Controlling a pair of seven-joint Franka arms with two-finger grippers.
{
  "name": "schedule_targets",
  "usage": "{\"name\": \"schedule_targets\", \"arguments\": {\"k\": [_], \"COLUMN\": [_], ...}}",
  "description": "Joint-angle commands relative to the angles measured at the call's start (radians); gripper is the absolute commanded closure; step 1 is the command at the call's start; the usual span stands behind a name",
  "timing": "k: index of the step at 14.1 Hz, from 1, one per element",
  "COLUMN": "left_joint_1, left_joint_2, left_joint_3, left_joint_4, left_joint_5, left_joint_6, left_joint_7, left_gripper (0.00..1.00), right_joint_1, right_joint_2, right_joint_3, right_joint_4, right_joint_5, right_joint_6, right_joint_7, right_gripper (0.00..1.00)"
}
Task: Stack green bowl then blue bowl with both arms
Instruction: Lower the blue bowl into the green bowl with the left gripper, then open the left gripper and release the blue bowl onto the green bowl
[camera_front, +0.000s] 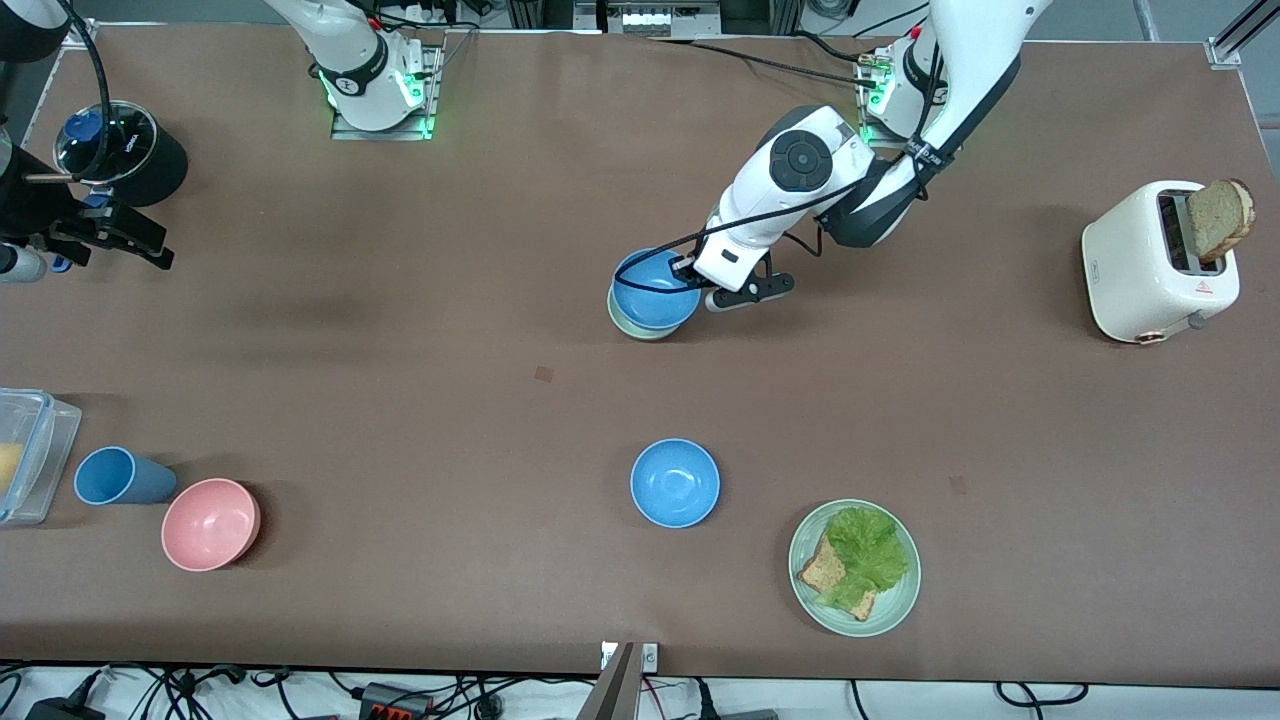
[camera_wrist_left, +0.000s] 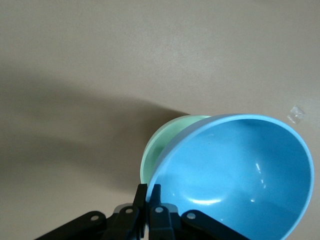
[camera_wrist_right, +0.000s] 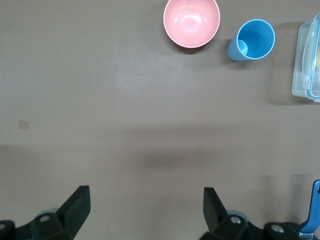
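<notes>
We see bare table (camera_front: 420, 330) between the stacked bowls (camera_front: 655, 292) and the pink bowl (camera_front: 210, 524); a second blue bowl (camera_front: 675, 482) and the plate (camera_front: 853, 567) stand nearer the front camera.

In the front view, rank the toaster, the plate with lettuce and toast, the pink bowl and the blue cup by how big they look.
1. White toaster, largest.
2. Pale green plate, somewhat smaller than the toaster.
3. Pink bowl.
4. Blue cup, standing upright, close to the pink bowl in spread, so this last placing is unsure.
</notes>
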Motion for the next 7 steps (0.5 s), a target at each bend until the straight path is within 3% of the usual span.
{"name": "schedule_targets", "arguments": {"k": [1,7], "left_joint_1": [-0.020,-0.031], "left_joint_2": [0.003,0.049], "left_joint_3": [0.010,0.015], "left_joint_4": [-0.008,-0.002], "left_joint_5": [0.033,0.162], "left_joint_6": [0.024,0.024], "left_joint_7": [-0.030,-0.091], "left_gripper": [1.00,1.00], "right_joint_1": [-0.017,-0.017], "right_joint_2": [-0.002,0.003], "right_joint_3": [0.010,0.007], "right_joint_4": [-0.003,-0.002], "right_joint_5": [0.002,0.002], "right_joint_6": [0.008,0.009], "right_joint_7": [-0.019,-0.019], "right_gripper": [0.00,0.00]}}
